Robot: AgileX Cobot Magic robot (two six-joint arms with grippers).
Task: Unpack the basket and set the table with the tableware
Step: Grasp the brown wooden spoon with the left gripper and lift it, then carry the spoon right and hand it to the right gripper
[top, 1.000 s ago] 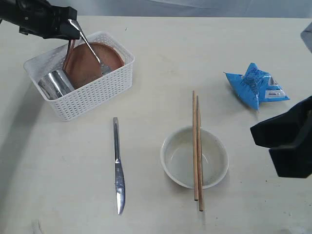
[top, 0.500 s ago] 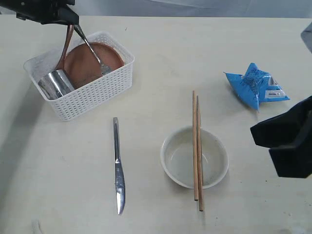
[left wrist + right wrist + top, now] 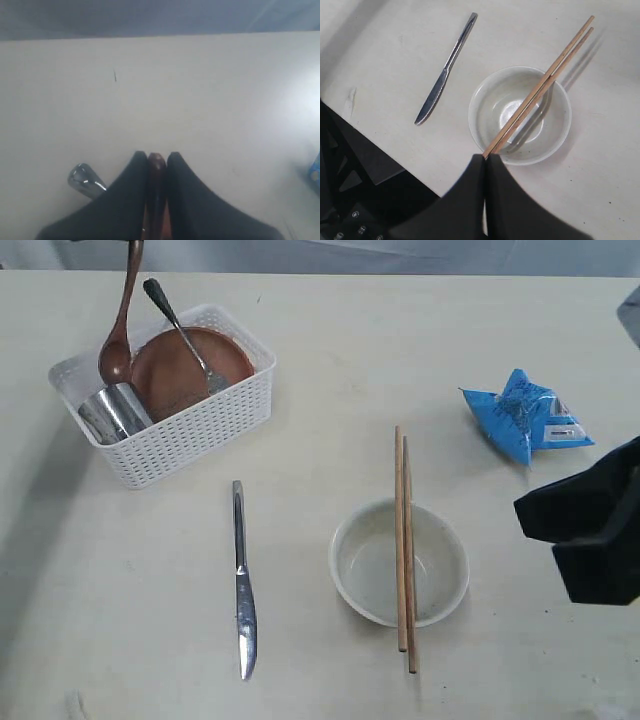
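The white basket (image 3: 190, 435) stands on the table (image 3: 330, 360) at the back left, holding a brown plate (image 3: 185, 375), a steel cup (image 3: 112, 412) and a leaning fork (image 3: 182, 335). A reddish-brown wooden spoon (image 3: 118, 330) hangs upright over the basket, its handle running out of the top of the exterior view. My left gripper (image 3: 156, 156) is shut on that spoon handle (image 3: 156, 167); the fork's end (image 3: 85, 180) shows beside it. The knife (image 3: 243, 585), the bowl (image 3: 350, 585) and two chopsticks (image 3: 402, 540) across it lie in front. My right gripper (image 3: 485, 159) is shut and empty, to the right of the bowl.
A crinkly blue snack packet (image 3: 528, 422) lies at the right. The black right arm (image 3: 590, 530) hangs over the table's right front. The knife (image 3: 445, 75) and chopsticks (image 3: 545, 80) also show in the right wrist view.
My left gripper has risen out of the top of the exterior view, lifting the spoon up out of the basket. The fork stays leaning in the basket. The right arm has not moved.
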